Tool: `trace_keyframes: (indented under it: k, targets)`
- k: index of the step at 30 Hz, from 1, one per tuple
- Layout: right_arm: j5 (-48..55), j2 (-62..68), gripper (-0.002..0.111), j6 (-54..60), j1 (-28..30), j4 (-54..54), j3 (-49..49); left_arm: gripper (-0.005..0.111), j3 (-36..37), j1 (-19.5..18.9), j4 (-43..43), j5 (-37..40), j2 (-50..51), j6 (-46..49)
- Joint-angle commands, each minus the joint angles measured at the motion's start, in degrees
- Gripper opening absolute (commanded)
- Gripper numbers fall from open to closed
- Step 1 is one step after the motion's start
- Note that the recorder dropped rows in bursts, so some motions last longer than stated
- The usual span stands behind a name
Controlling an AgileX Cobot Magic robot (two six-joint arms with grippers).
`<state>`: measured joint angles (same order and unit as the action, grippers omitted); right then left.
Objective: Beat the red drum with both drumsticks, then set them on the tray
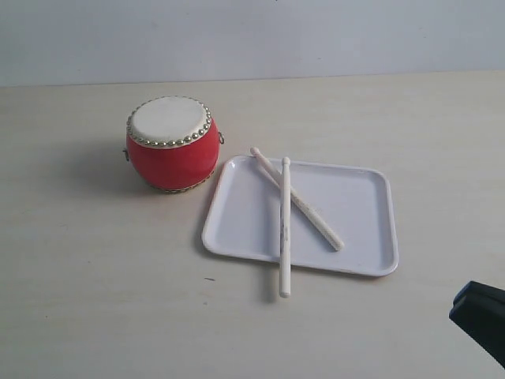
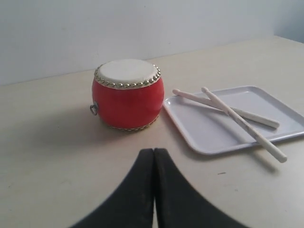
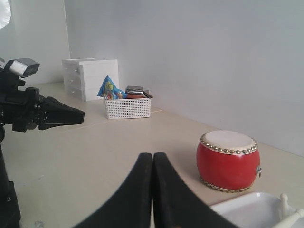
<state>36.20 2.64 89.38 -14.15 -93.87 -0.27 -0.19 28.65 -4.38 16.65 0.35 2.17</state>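
Observation:
The red drum (image 1: 171,144) stands upright on the table, left of the white tray (image 1: 355,229). Two pale drumsticks lie crossed on the tray: one drumstick (image 1: 285,229) hangs over the near rim, the other drumstick (image 1: 308,210) runs diagonally with its tip past the far-left corner. The left wrist view also shows the drum (image 2: 128,95), the tray (image 2: 199,128) and both sticks (image 2: 247,124). My left gripper (image 2: 154,151) is shut and empty, well short of the drum. My right gripper (image 3: 152,155) is shut and empty too, away from the drum (image 3: 228,160); its dark tip (image 1: 480,314) shows at the lower right.
In the right wrist view the other arm (image 3: 33,110) reaches in at one side. Far behind stand a white mesh basket (image 3: 127,107) filled with packets and a white drawer unit (image 3: 90,76). A pale wall runs behind the table.

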Motion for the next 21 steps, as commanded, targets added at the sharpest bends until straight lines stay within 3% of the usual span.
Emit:
trace_keyframes:
  k: [1,5,8,14,17,21]
  targets:
    - [-0.11,-0.13,0.000,0.03,0.09,0.43,0.27,0.000,0.19,-0.10,-0.91,0.50,-0.35,0.47]
    - [-0.11,-0.13,0.000,0.03,0.09,0.43,0.27,0.000,0.19,-1.37,-0.78,1.44,-0.35,0.94]
    - [-0.11,-0.13,0.000,0.03,0.09,0.43,0.27,0.000,0.19,-4.70,-0.78,2.17,-0.35,0.94]
    - [-0.11,-0.13,0.000,0.03,0.09,0.43,0.27,0.000,0.19,-14.99,-0.78,2.42,-0.35,0.71]
    - [-0.11,-0.13,0.000,0.03,0.09,0.43,0.27,0.000,0.19,-18.20,-0.78,2.49,-0.35,0.71]
    - [-0.11,-0.13,0.000,0.03,0.09,0.43,0.27,0.000,0.19,-19.52,-0.78,2.49,-0.35,0.47]
